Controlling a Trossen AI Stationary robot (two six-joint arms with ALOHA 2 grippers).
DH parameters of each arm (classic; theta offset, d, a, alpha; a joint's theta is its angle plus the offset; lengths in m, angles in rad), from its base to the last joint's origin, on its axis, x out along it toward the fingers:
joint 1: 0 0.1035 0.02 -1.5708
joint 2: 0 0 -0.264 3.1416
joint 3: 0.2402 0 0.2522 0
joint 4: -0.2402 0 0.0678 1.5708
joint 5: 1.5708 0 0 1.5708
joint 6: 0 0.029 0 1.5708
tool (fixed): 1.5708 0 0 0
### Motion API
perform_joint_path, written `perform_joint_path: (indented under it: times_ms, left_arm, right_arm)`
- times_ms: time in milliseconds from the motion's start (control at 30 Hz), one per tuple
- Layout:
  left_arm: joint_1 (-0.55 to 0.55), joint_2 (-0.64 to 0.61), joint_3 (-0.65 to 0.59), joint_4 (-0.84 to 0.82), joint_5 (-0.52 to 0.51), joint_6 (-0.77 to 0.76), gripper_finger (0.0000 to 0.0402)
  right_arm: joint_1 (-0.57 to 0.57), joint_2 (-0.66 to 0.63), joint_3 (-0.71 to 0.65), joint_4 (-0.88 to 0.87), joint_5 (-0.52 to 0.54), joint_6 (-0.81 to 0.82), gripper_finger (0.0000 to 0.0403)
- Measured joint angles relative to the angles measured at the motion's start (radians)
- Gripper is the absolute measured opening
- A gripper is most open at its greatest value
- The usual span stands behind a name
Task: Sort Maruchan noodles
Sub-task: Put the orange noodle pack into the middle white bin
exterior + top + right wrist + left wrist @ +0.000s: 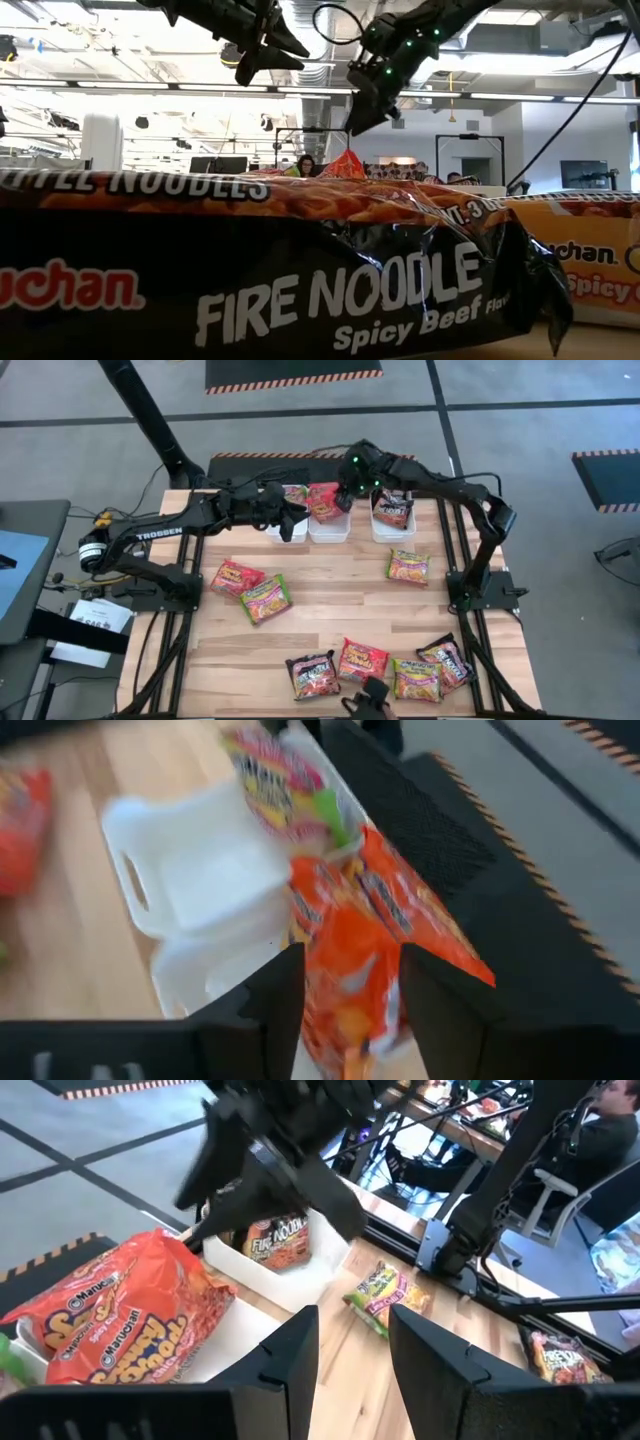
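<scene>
Three white bins stand in a row at the table's far edge. The left bin point(285, 528) holds a green-yellow packet point(295, 492). In the middle bin point(328, 530) a red-orange packet point(322, 500) leans tilted, its upper edge sticking up above the rim point(345, 162). The right bin point(392, 528) holds a black packet point(392, 508). My right gripper point(345, 497) hangs open just above the red-orange packet point(350, 960), a small gap showing below its fingertips point(357, 122). My left gripper point(293, 520) hovers open over the left bin, nothing between its fingers point(352, 1350).
Loose packets lie on the wood: a red-orange one point(236, 576) and a green-yellow one point(265, 598) at the left, and a green-yellow one point(408, 566) at the right. Several lie along the near edge, among them a black one point(313, 675). The table's middle is bare.
</scene>
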Motion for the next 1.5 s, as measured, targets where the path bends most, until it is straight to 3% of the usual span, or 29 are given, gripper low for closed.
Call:
perform_joint_path:
  times_ms: [167,433,1333,1500]
  left_arm:
    - [0.0,0.0,0.0,-0.001,0.0,0.0,0.0111]
    - [0.0,0.0,0.0,-0.001,0.0,0.001,0.0111]
    - [0.0,0.001,0.0,-0.003,-0.001,-0.001,0.0111]
    - [0.0,0.001,0.0,-0.004,-0.001,-0.001,0.0111]
  right_arm:
    - [-0.096,0.005,0.0,0.056,-0.207,0.113,0.022]
    - [-0.15,0.012,0.0,0.105,-0.299,0.13,0.0228]
    - [-0.086,0.14,-0.002,0.053,-0.225,0.109,0.0228]
    - [-0.079,0.138,-0.001,0.065,-0.141,0.094,0.0226]
